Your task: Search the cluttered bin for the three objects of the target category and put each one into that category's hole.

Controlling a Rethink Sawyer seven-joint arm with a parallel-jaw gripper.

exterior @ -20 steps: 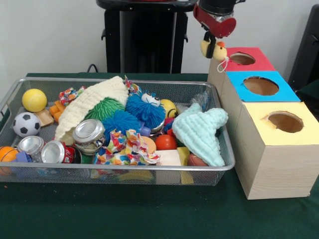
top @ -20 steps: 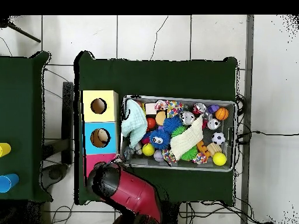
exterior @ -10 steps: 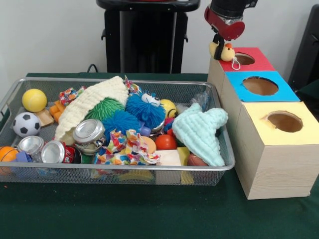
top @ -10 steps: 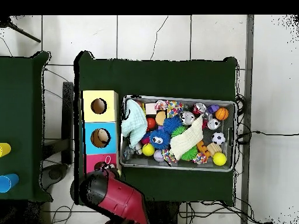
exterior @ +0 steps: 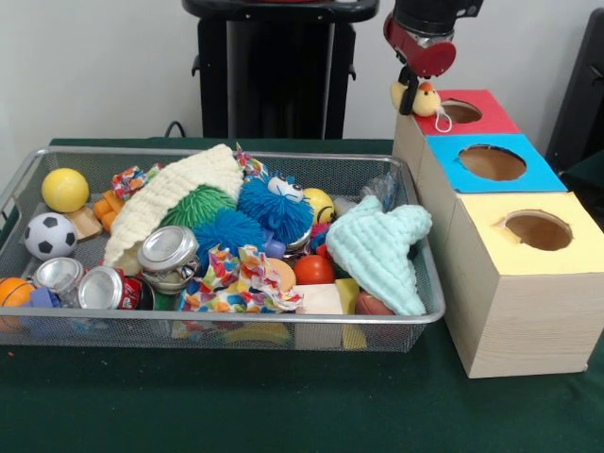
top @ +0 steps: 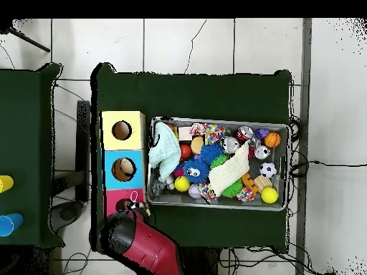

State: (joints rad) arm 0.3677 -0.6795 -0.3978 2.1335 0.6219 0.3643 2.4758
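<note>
My gripper [exterior: 411, 87] hangs at the top of the front view, shut on a small yellow chick toy [exterior: 422, 99] with an orange beak and a white loop. The toy dangles just left of the hole in the red box [exterior: 491, 121], over that box's edge. In the overhead view the red arm [top: 143, 243] covers the gripper, and only a bit of the toy [top: 141, 209] shows beside the red box [top: 113, 198]. The wire bin [exterior: 236, 319] holds a jumble of toys, balls, cans and cloths.
A blue box [exterior: 540, 176] and a yellow box [exterior: 578, 247], each with a round hole, stand in a row with the red one beside the bin. In the bin lie a mint cloth [exterior: 382, 253], blue fuzzy toy [exterior: 274, 208], soccer ball [exterior: 49, 235] and cans [exterior: 168, 249].
The gripper has carried the chick toy slightly right at the red box's edge. In the last half second it has eased slightly back left.
</note>
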